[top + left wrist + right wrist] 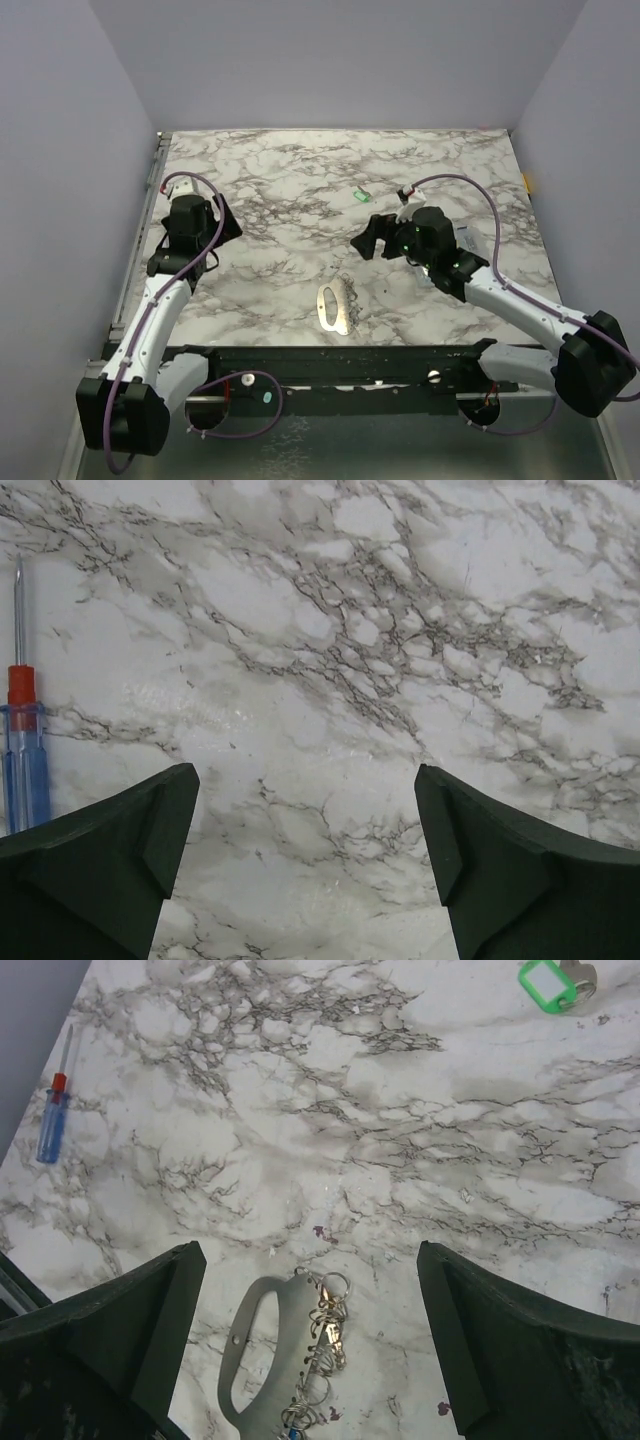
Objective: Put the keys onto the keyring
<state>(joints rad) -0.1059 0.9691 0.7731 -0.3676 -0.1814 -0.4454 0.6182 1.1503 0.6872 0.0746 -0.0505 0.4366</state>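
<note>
**Both grippers wide open, nothing held; keyring and green key lie apart on the marble**

The left gripper (305, 780) hangs over bare marble with its jaws spread wide and nothing between them; off to its left in the wrist view lies a red-and-blue screwdriver (22, 750), clear of the fingers.

The right gripper (310, 1255) is just as wide open and has hold of nothing; it hovers above the table (300, 160), not touching anything I can see.

The keyring (335, 307) lies flat near the front edge of the table, between the two arms and somewhat closer to the right one; from the right wrist it shows low in the picture, between the open fingers, a grey oval loop with a tangle of small rings and fine chain along one side; a blue speck sits at its bottom end, too small to identify.

One green key (362, 195) lies farther back on the marble, near the right gripper and well apart from the keyring; I cannot spot any other keys.
</note>
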